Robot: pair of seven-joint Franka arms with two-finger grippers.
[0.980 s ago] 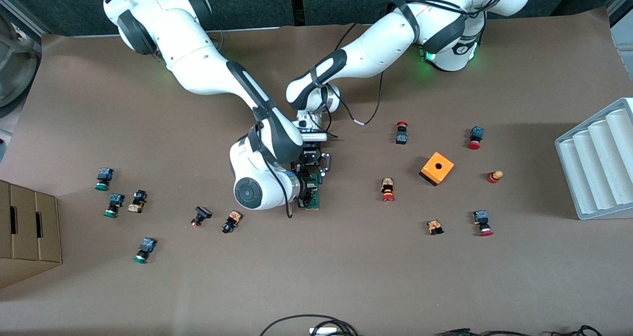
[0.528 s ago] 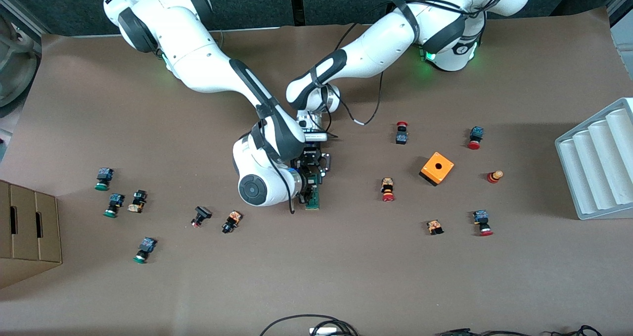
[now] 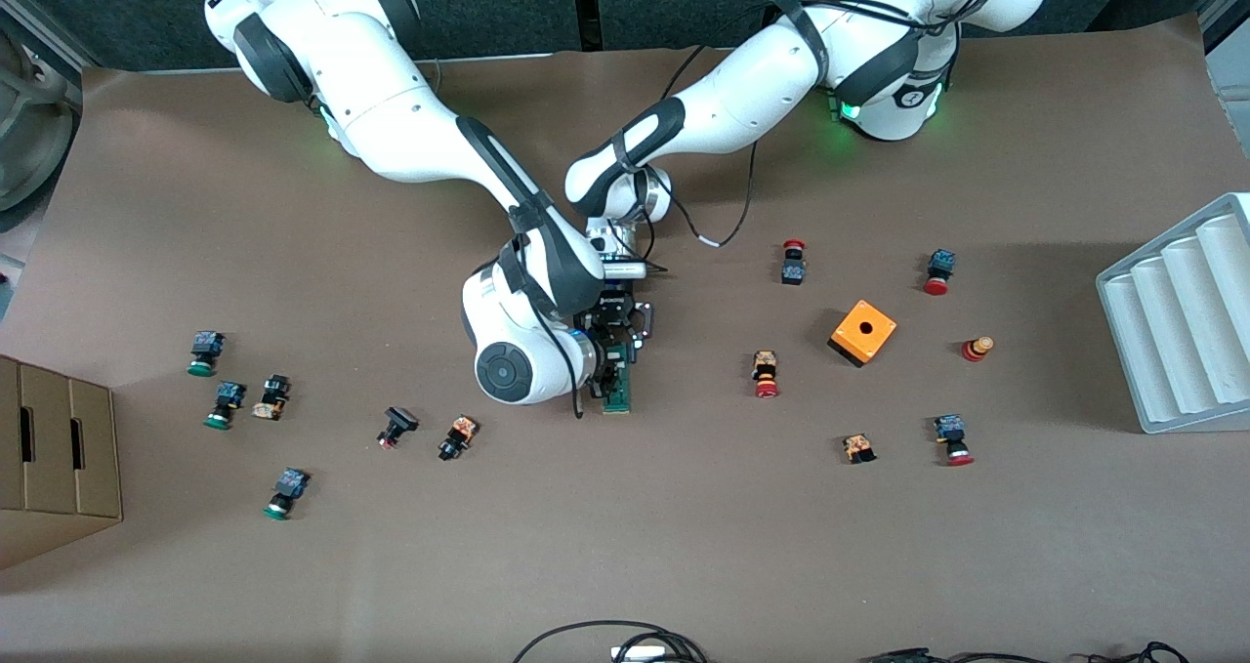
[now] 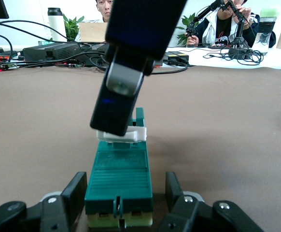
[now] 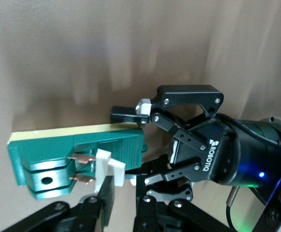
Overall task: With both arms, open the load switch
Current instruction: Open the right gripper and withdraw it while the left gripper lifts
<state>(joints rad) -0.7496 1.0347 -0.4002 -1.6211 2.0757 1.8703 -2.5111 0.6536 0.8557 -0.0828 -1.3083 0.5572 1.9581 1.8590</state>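
Several push-buttons [image 3: 766, 374] and an orange box [image 3: 862, 332] surround the load switch [image 3: 618, 382].

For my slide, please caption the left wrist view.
Left hand grips the green load switch; right hand pinches its white piece.

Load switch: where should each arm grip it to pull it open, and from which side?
Clamp the load switch across its narrow width at the ribbed green middle, coming in low from the end nearer the tab, as the left gripper does; its flat parallel sides suit the jaws. The white tab sticks out at one end, so pinch it from above, as the right gripper does.
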